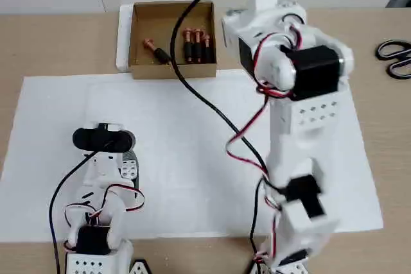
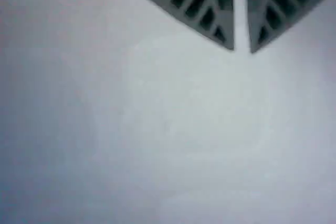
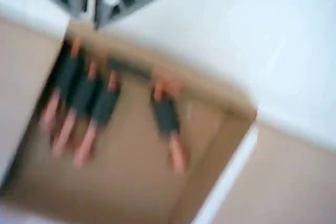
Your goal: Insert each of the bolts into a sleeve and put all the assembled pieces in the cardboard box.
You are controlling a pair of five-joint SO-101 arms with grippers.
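Right arm [image 1: 302,94]: a tall white jointed arm strung with red and black wires rose closest to the overhead camera, leaning toward the box.
Right gripper [image 3: 92,19]: its grey ribbed fingers were drawn almost together, with only a slit between them and nothing held. It hung above the box's rim.
Cardboard box [image 1: 173,70]: a shallow brown open box sat at the far edge of the white sheet [image 1: 192,145].
Assembled pieces: five copper-coloured bolts in black sleeves lay on the box floor. Three [image 1: 196,46] were side by side, the fourth [image 1: 153,47] lay apart and the fifth lay along the near wall.
Left gripper [image 2: 241,50]: its grey fingers were nearly closed and empty, close over bare sheet.
Left arm [image 1: 103,184]: it was folded low at the sheet's near left.
Scissors [image 1: 395,56]: a black-handled pair lay on the wooden table [image 1: 64,36].
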